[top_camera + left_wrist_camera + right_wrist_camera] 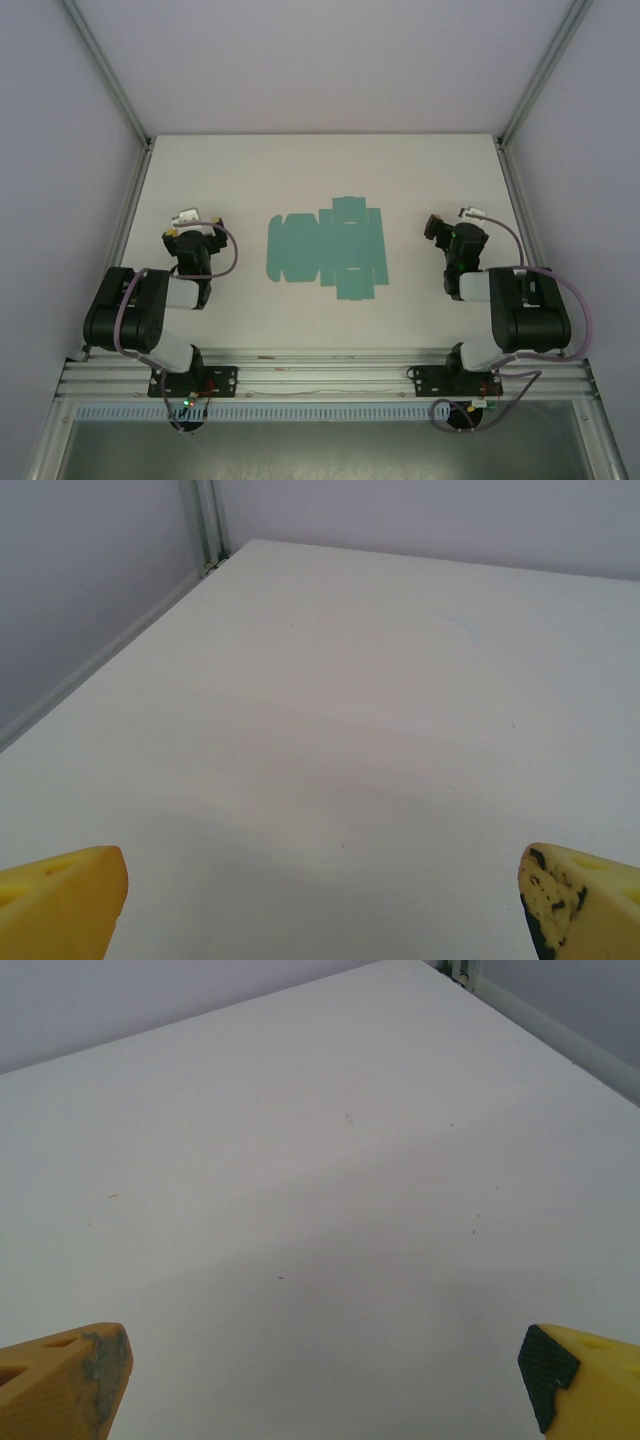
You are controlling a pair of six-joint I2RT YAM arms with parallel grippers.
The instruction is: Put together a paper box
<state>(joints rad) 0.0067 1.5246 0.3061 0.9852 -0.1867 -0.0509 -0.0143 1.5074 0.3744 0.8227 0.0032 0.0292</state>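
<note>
The paper box (328, 249) lies as a flat teal-green die-cut sheet with flaps and tabs in the middle of the white table (320, 170). My left gripper (190, 232) rests to the sheet's left, well apart from it. Its yellow fingertips (62, 900) stand wide apart over bare table, so it is open with nothing between them. My right gripper (440, 232) sits to the sheet's right, also apart. Its yellow fingertips (580, 1385) are spread wide over bare table, open and holding nothing.
Grey walls and aluminium frame posts (105, 70) enclose the table on three sides. A metal rail (320, 378) carrying both arm bases runs along the near edge. A wall corner post (205, 525) stands at the far left of the table.
</note>
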